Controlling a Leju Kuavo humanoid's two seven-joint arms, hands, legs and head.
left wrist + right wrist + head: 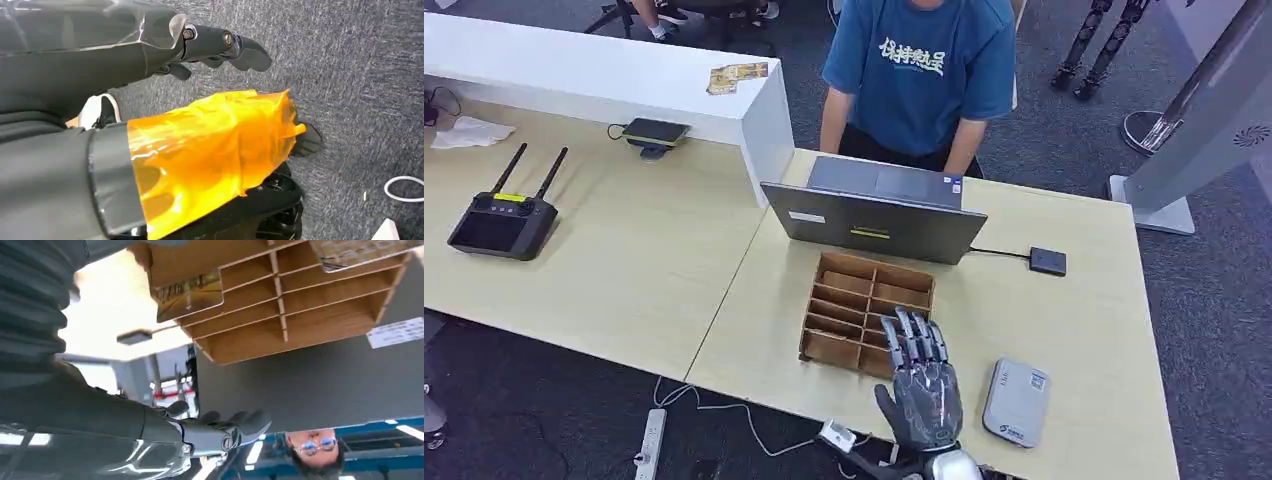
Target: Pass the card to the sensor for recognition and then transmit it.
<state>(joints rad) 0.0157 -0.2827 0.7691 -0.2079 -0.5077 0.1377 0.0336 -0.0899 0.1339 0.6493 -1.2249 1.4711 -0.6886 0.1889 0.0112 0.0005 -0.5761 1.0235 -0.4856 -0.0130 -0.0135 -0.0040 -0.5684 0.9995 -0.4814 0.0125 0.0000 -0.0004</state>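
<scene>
Risk of a missed grasp was judged high: the right hand [921, 385] hovered with fingers extended and apart, holding nothing, its fingertips over the near edge of the brown wooden slotted card rack [867, 312]. A gold-printed card [190, 295] stood in a slot just ahead of the fingers. Descent at an angle could jam fingers against the dividers or tip the rack. The grey rectangular card sensor [1016, 401] lay just beside the hand. The left hand [220, 47] hung over carpet, fingers loosely extended, empty.
</scene>
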